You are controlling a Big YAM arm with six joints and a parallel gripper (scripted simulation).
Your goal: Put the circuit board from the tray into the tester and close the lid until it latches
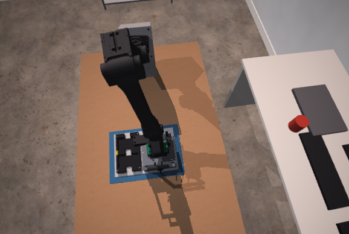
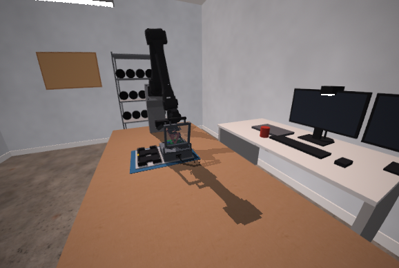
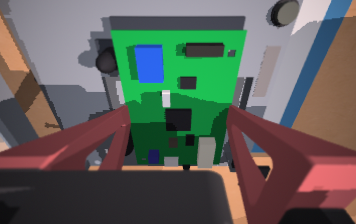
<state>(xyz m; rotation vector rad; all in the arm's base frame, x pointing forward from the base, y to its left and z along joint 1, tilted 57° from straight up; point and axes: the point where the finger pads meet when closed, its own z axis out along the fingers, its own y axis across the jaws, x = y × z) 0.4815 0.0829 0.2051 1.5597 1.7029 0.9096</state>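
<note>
My gripper (image 3: pixel 178 112) (image 2: pixel 172 137) is shut on the green circuit board (image 3: pixel 150 112) (image 1: pixel 166 149) (image 2: pixel 169 141), fingertips against the middles of its long edges. The board is face up, over the tester's (image 1: pixel 147 161) (image 2: pixel 177 155) pin plate (image 3: pixel 177 22), close to it; any gap is hard to tell. Its white connector (image 3: pixel 206 151) is at the hook end. One black post (image 3: pixel 106 61) stands close beside the hinge-side edge; another (image 3: pixel 186 167) shows at the connector end. Pins and holes are not visible. The lid (image 2: pixel 189 132) stands open, upright. The hook (image 1: pixel 167 133) stands opposite the hinge.
The black tray (image 1: pixel 119 137) (image 2: pixel 142 150) stands beside the tester on a blue mat (image 1: pixel 112 160) (image 2: pixel 133 164); no board shows in its pockets. The upright lid frame is close to the gripper on the hinge side. A round knob (image 3: pixel 285 13) is on the tester. A cable (image 1: pixel 169 181) lies beyond the hinge.
</note>
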